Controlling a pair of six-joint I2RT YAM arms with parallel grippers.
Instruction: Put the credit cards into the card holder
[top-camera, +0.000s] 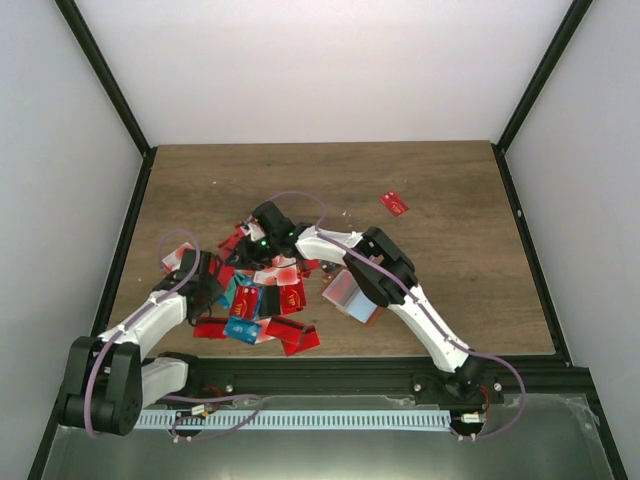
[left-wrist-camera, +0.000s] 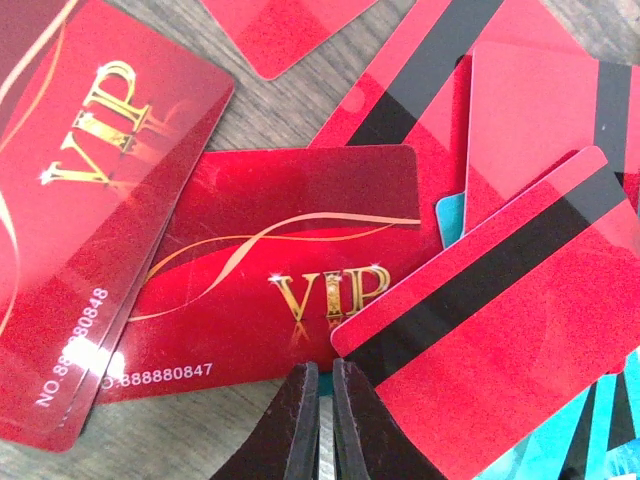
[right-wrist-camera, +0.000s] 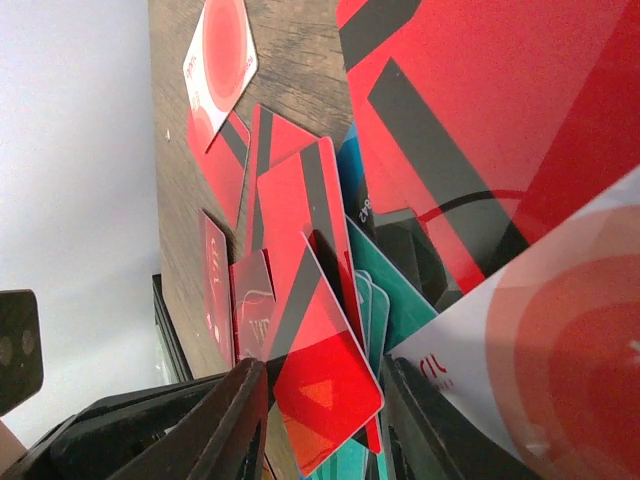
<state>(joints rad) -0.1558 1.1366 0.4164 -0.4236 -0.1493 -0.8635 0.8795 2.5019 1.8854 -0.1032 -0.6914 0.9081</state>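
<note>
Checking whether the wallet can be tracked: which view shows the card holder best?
Top external: the card holder lies open right of the credit cards, partly under the right arm. Both wrist views show only cards, no holder.

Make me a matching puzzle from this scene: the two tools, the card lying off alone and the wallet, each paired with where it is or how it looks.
Things:
1. left tool
2. right tool
3. lone red card
4. card holder

Descriptions:
A. partly under the right arm, pink and blue panels showing
B. jaws apart, a striped red card between them
C. off at the far right, apart from the pile
D. jaws almost together

Pairs: 1-D, 2-B, 3-C, 4-A
</note>
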